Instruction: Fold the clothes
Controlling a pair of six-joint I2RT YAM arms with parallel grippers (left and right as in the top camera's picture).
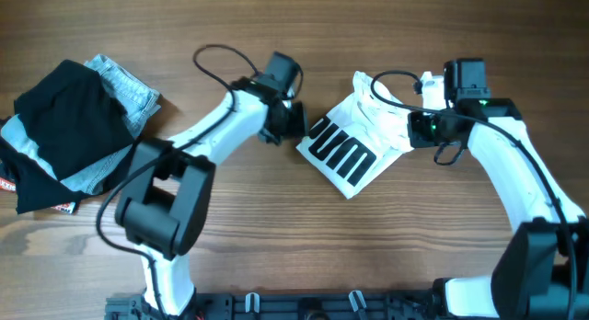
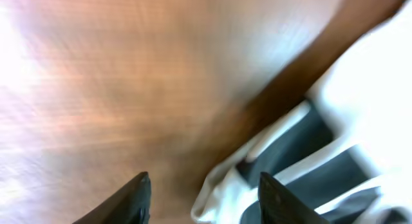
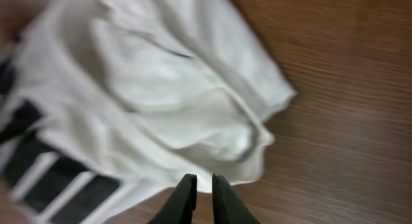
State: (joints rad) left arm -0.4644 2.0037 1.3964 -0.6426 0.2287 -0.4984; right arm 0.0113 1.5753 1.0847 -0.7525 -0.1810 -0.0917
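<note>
A white shirt with black stripes [image 1: 354,141] lies crumpled at the table's middle. My left gripper [image 1: 296,120] is at its left edge. In the left wrist view the fingers [image 2: 206,195] are open, with the shirt's striped edge [image 2: 309,153] between them and to the right. My right gripper [image 1: 416,127] is at the shirt's right side. In the right wrist view its fingers [image 3: 199,185] are nearly closed, their tips at the hem of the white cloth [image 3: 167,102], seemingly pinching it.
A pile of clothes sits at the far left: a black garment [image 1: 64,127] on top of a light grey one [image 1: 129,85]. The wooden table [image 1: 276,228] shows bare wood in front. Black cables loop off both arms.
</note>
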